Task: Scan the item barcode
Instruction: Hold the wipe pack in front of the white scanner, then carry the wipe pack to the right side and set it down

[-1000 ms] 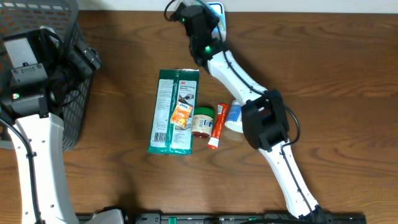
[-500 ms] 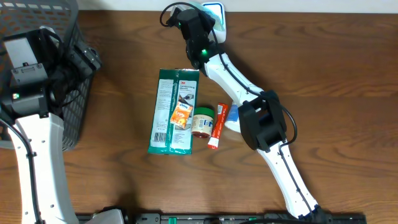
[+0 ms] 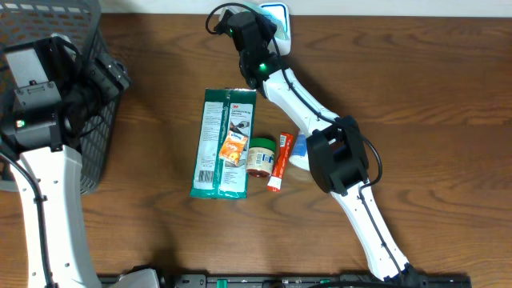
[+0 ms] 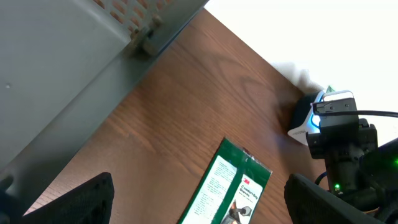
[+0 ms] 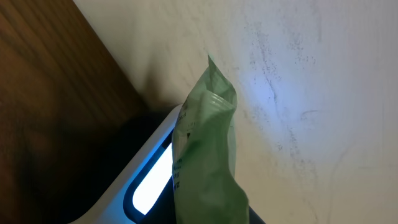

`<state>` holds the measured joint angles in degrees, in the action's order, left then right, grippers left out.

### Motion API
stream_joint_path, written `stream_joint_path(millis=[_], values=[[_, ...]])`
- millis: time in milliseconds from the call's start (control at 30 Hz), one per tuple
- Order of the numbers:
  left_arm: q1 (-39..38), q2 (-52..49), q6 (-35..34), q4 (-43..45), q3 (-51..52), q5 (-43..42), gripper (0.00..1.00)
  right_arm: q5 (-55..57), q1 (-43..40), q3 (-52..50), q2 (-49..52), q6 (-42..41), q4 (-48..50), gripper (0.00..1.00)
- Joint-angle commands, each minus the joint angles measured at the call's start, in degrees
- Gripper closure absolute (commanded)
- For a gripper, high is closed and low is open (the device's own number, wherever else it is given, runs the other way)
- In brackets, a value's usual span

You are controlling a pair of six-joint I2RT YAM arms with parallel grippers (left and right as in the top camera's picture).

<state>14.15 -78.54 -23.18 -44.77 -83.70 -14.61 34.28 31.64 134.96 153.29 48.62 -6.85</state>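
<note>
Right gripper [image 3: 254, 18], at the top middle of the overhead frame, is clamped on a green pouch [image 5: 205, 162]; its fingers are out of the wrist frame, but the pouch rises from the bottom edge of that frame as if pinched by its lower end. The pouch stands with its long axis roughly upright in the wrist frame, leaning slightly right, and its crimped top sits near the centre. Just beside it, to the lower left, is the scanner [image 5: 146, 186], whose lit blue window faces the pouch's left side. Whether the two touch cannot be told, and no barcode is visible on the side that shows. The coming move likely carries the pouch away from the scanner, to the right side of the table. Behind both is a pale wall. Lower in the overhead frame, mid-table, lie a green card pack [image 3: 224, 144], a small jar [image 3: 260, 156] and a red tube [image 3: 278, 162], all well apart from the scanner. Farthest off, at the left edge, the left gripper [image 4: 200, 200] hangs with its jaws wide apart and empty beside a wire basket [image 3: 84, 32], so the right arm is much the nearer.
</note>
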Motion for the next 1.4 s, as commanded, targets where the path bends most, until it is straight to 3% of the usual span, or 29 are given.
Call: stream_joint_path(millis=[0,233,433,600,800,1033,1233,1367], values=[[0.20,0.33,-0.02,-0.02,-0.92,0.76,0.15,0.00,0.09,1.20,0.79,-0.26,-0.17,0.99],[0.20,0.31,-0.02,-0.02,-0.92,0.76,0.15,1.42,0.02,1.22,-0.85,-3.50,-0.22,0.99],[0.20,0.31,-0.02,-0.02,-0.92,0.76,0.15,1.38,-0.11,1.22,-9.16,-10.60,-4.52,0.99],[0.20,0.31,-0.02,-0.02,-0.92,0.76,0.15,-3.76,-0.57,1.22,-21.11,-20.76,-19.21,0.99],[0.20,0.31,-0.02,-0.02,-0.92,0.76,0.15,-28.11,-5.01,1.22,-35.43,-27.28,-46.21,0.99],[0.20,0.31,-0.02,-0.02,-0.92,0.76,0.15,-46.03,-20.44,1.22,-46.86,-33.18,-69.94,0.99],[0.20,0.31,-0.02,-0.02,-0.92,0.76,0.14,-47.23,-34.82,0.35,-46.77,-33.18,-80.19,0.99],[0.20,0.31,-0.02,-0.02,-0.92,0.76,0.15,-47.21,-42.73,-5.75,-45.79,-33.18,-82.58,0.99]])
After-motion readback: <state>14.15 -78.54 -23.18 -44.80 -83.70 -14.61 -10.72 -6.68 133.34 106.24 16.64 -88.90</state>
